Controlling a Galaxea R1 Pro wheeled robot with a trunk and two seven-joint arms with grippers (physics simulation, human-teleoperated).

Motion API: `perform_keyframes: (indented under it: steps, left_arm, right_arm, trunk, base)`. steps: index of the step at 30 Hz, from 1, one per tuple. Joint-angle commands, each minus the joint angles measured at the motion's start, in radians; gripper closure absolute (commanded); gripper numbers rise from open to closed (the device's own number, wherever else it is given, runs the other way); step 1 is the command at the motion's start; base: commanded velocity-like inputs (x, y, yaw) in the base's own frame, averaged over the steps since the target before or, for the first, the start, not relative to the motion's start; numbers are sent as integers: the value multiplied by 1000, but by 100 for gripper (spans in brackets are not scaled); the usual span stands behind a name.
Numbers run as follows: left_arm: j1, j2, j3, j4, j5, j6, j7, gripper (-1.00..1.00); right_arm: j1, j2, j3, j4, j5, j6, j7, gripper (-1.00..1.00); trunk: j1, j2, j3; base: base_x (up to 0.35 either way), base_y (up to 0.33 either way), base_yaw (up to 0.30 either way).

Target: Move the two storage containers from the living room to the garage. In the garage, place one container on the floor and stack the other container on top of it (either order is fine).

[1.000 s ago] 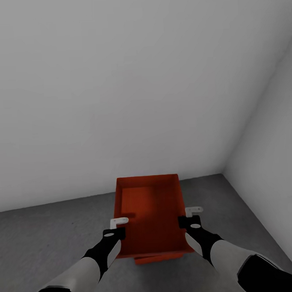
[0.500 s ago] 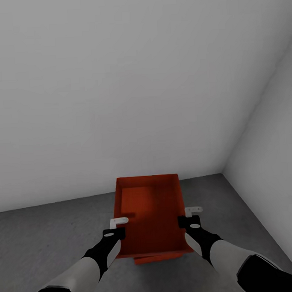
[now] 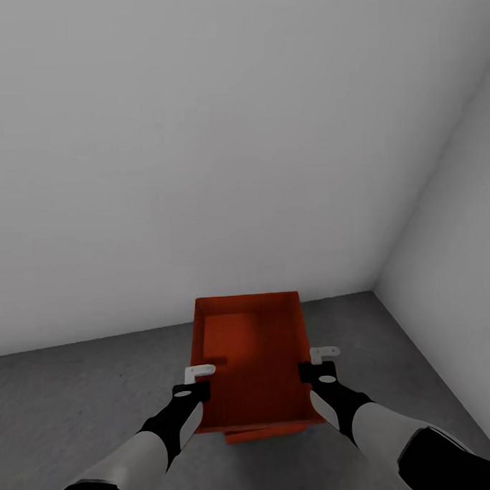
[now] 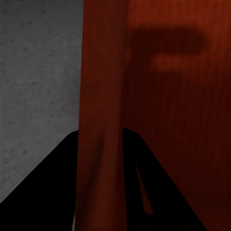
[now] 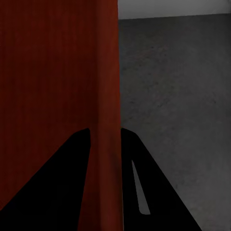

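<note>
Thin-walled orange-red container (image 3: 252, 359) stacked on another, above mottled concrete floor (image 3: 66, 398)

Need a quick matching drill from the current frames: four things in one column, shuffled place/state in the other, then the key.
Things
1. upper orange-red open storage container
2. lower orange-red container
3. left gripper
4. dark grey concrete floor

Places/states
A. straddling one side wall of the upper box
B. mostly hidden, just a strip showing under the near edge of the other box
C. held between both grippers, open top facing up
D. running to the pale wall corner

Pairs: 1-C, 2-B, 3-A, 4-D
</note>
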Motion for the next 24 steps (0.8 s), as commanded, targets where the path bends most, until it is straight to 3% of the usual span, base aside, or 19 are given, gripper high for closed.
perform_keyframes:
  steps: [1, 18, 24]
  left_arm:
    - [-1, 10, -6, -6, -8, 7, 13, 100]
    - [-1, 10, -6, -6, -8, 6, 13, 100]
    - [-1, 10, -6, -6, -8, 6, 13, 100]
  right_arm:
    - [-1, -9, 11, 48, -25, -2, -4, 100]
    - [-1, -9, 10, 48, -25, -2, -3, 100]
    - [-1, -9, 10, 48, -25, -4, -4, 100]
  trunk:
    - [0, -2, -2]
    - [0, -2, -2]
    - [0, -2, -2]
  base:
    - [0, 0, 0]
    - [0, 0, 1]
    - [0, 0, 119]
